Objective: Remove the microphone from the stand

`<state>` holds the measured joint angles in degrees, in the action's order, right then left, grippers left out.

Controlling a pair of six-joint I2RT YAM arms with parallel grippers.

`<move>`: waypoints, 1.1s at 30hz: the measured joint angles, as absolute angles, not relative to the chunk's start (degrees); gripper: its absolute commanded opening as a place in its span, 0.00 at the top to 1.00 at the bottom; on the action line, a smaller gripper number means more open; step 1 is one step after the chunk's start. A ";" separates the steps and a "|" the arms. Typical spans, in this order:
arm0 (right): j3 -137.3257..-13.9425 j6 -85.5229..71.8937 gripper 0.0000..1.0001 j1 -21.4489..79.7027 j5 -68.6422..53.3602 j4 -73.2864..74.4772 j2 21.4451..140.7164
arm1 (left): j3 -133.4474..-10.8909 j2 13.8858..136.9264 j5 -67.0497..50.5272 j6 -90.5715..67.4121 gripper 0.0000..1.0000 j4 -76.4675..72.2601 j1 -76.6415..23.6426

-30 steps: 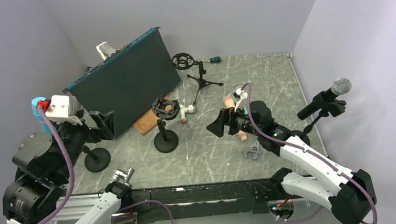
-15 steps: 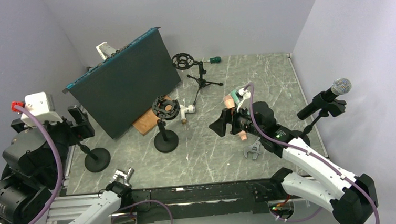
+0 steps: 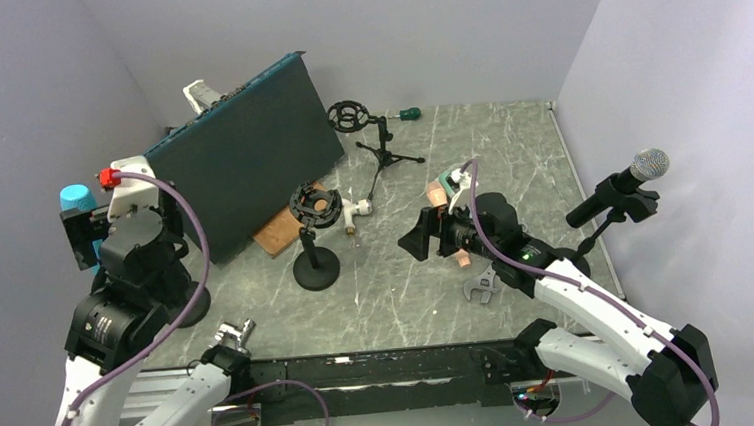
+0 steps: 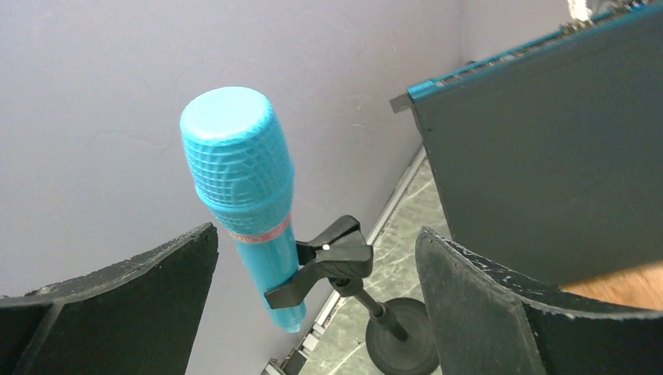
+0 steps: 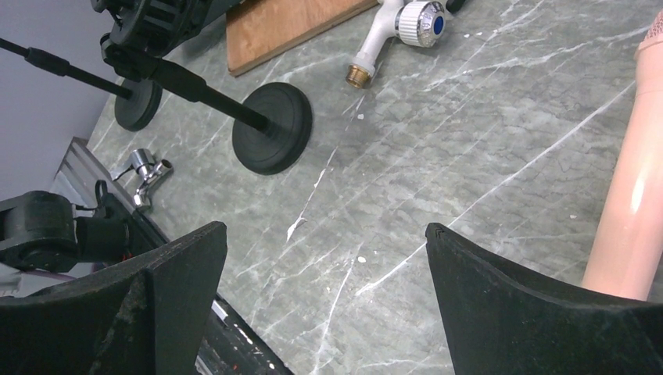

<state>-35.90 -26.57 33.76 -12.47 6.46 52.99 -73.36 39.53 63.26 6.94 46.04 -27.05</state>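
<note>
While left end effector [image 4: 317, 238] and right end effector [image 5: 324, 234] gaped wide, empty | bench [image 3: 509, 154]: veined grey-green stone | walls [image 3: 390, 32]: lilac | blue microphone [image 4: 238, 172] at 9 o'clock

Turquoise microphone [image 4: 241, 187], grey-veined marble table [image 5: 438, 164]

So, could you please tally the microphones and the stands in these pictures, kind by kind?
Microphones: 3 (blue microphone, silver-headed microphone, pink microphone)
Clip stands holding a microphone: 2 (left clip stand, right clip stand)
Empty shock-mount stands: 2 (round-base stand, tripod stand)
Total: 7
</note>
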 measured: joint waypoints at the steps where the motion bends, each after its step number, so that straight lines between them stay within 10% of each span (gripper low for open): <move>1: -35.92 -26.57 0.00 33.76 -12.45 6.68 52.80 | -73.01 39.72 63.79 7.79 0.00 44.86 -26.76; 24: -35.92 -26.55 0.00 33.76 -10.57 8.36 48.90 | -63.26 42.83 65.56 10.92 0.02 25.28 -7.18; 33: -35.92 -26.35 0.00 33.76 -9.54 9.89 47.97 | -55.22 40.34 68.93 14.04 0.31 13.65 -4.25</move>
